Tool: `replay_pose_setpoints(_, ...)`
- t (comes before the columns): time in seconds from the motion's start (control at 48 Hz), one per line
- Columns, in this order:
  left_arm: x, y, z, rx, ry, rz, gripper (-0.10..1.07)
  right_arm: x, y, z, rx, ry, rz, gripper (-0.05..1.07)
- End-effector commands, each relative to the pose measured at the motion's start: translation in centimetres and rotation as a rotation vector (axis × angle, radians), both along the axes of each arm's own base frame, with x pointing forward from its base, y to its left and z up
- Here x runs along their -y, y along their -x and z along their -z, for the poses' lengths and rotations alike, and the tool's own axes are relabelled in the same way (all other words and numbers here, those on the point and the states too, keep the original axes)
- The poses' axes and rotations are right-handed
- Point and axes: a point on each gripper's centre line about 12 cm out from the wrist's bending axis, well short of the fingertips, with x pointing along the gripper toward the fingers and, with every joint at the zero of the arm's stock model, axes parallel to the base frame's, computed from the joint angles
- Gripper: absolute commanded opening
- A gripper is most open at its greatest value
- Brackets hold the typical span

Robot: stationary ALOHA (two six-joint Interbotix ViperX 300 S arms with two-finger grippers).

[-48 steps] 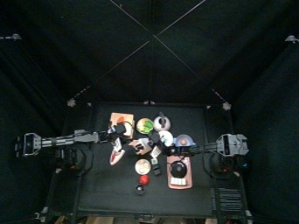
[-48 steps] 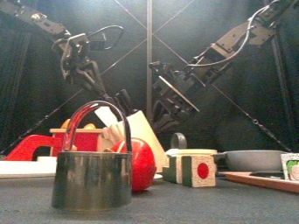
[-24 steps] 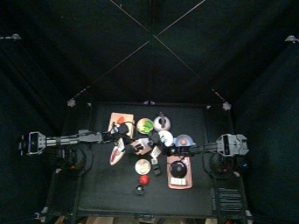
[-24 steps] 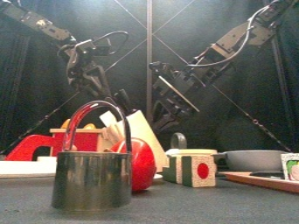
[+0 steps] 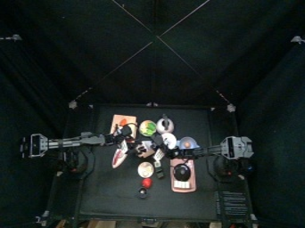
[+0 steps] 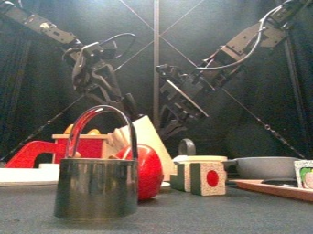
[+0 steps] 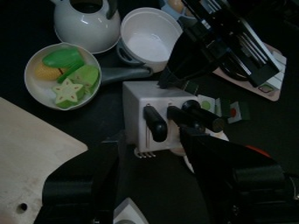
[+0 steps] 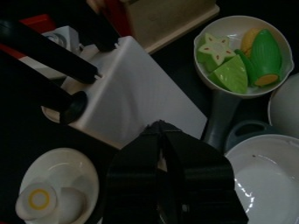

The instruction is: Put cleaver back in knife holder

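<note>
The knife holder (image 7: 135, 98) is a white slanted block, seen cream-coloured in the front view (image 6: 149, 137). Several black handles (image 7: 156, 122) stick out of it. No blade shows, so I cannot tell which handle is the cleaver's. My left gripper (image 7: 146, 166) hovers just off those handles, jaws spread wide with nothing between them; in the front view it hangs up left (image 6: 95, 87). My right gripper (image 8: 163, 133) is shut on the holder's (image 8: 131, 98) upper edge, reaching in from the right (image 6: 171, 96).
A tan board (image 7: 26, 162) lies beside the holder. Around it stand a bowl of green pieces (image 7: 65, 74), a white teapot (image 7: 87, 17), a white bowl (image 7: 152, 35) and an egg plate (image 8: 41, 197). At the front edge are a metal pail (image 6: 98, 187) and a red-dotted block (image 6: 203, 175).
My left gripper's jaws have gone from half open to wide open, and it has moved slightly closer to the handles. The right gripper has not moved.
</note>
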Motion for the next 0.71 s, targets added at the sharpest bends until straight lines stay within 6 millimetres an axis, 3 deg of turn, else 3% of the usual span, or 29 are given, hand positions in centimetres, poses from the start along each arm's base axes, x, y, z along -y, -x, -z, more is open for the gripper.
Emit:
replay_pose_setpoints(0.0, -0.2, -0.4, -1.1, 0.033, -0.012, -0.002, 0.87, 0.1, -0.6, -1.6, 0.044, 0.007, -0.001, 0.37)
replay_pose_setpoints(0.375, 0.2, 1.0, -2.3, 0.069, -0.038, 0.006, 0.87, 0.0, -0.2, -2.8, 0.07, 0.009, 0.003, 0.37)
replay_pose_setpoints(0.688, 0.9, 3.1, -3.5, 0.127, -0.052, 0.01, 0.87, -0.1, 0.6, -5.1, 0.122, 0.015, 0.005, 0.37)
